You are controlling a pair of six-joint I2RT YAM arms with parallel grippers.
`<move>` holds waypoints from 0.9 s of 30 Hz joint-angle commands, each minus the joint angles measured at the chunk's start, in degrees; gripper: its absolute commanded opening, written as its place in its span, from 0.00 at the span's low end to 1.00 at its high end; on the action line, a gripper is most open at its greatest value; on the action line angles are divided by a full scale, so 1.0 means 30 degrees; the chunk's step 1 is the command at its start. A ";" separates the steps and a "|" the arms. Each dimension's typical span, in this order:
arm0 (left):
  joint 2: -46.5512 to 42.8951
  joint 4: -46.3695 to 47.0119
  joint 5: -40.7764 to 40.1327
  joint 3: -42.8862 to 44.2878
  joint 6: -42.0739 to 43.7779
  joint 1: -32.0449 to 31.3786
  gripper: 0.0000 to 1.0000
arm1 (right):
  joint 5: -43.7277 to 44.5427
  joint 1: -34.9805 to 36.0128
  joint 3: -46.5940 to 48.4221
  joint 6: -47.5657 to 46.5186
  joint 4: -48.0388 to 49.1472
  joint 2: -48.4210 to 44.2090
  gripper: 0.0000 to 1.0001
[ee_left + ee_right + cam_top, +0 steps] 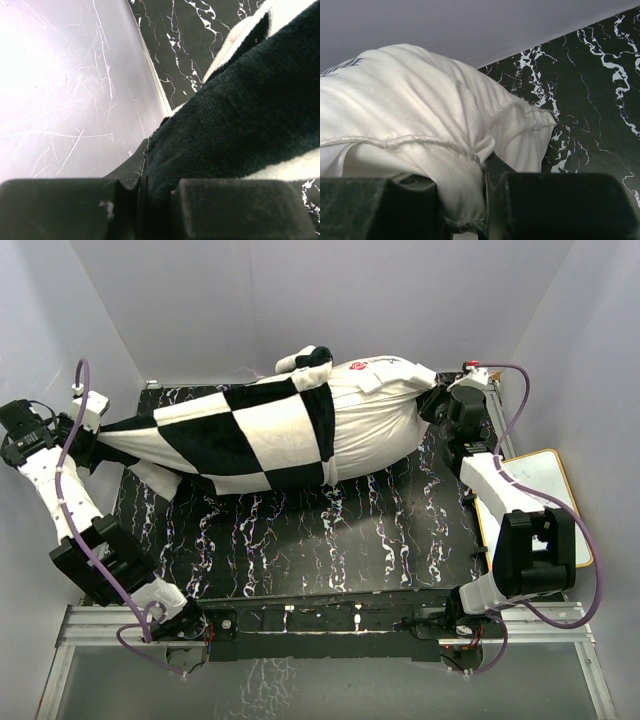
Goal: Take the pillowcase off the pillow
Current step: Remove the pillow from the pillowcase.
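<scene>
The pillow (378, 415) lies lengthwise across the far half of the black, white-veined table (330, 540). Its right part is bare and its left part is inside the pillowcase (250, 435). The checkered cover runs from about the middle of the pillow out to the left, where it narrows into a taut, stretched tail that reaches the table's left edge. One corner of the cover is folded up over the far side of the pillow. Just right of this fold, a label (372, 367) with a red mark and small print shows on the bare off-white fabric.

The left gripper (88, 435) sits at the far left edge of the table, by the left wall. In its wrist view the left gripper (145, 200) has its jaws closed on a fold of black plush from the pillowcase (240, 115), which fills the gap between the pads.

The right gripper (437, 400) is at the pillow's right end, near the far right corner of the table. In the right wrist view, the right gripper (482, 200) pinches a bunched piece of the pillow (410, 100), with the seam and a pointed corner gathered just above the closed jaws.

A white board with a yellow rim (545, 475) lies off the table on the right, beside the right arm.
</scene>
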 commanded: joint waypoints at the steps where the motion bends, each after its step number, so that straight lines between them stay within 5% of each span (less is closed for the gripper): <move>1: 0.0795 0.3011 -0.5241 0.1717 -0.0651 0.2185 0.00 | 0.6146 -0.3612 -0.0215 0.0985 0.0024 -0.0984 0.08; 21: 0.4299 0.2719 -0.6142 0.9663 -0.3287 0.2539 0.00 | 0.7273 -0.6939 0.2347 0.3747 -0.2762 -0.1070 0.08; 27: 0.5774 -0.3243 -0.2732 1.6086 -0.5684 0.1280 0.00 | 0.7082 -0.6776 0.2436 0.3649 -0.3070 -0.1472 0.08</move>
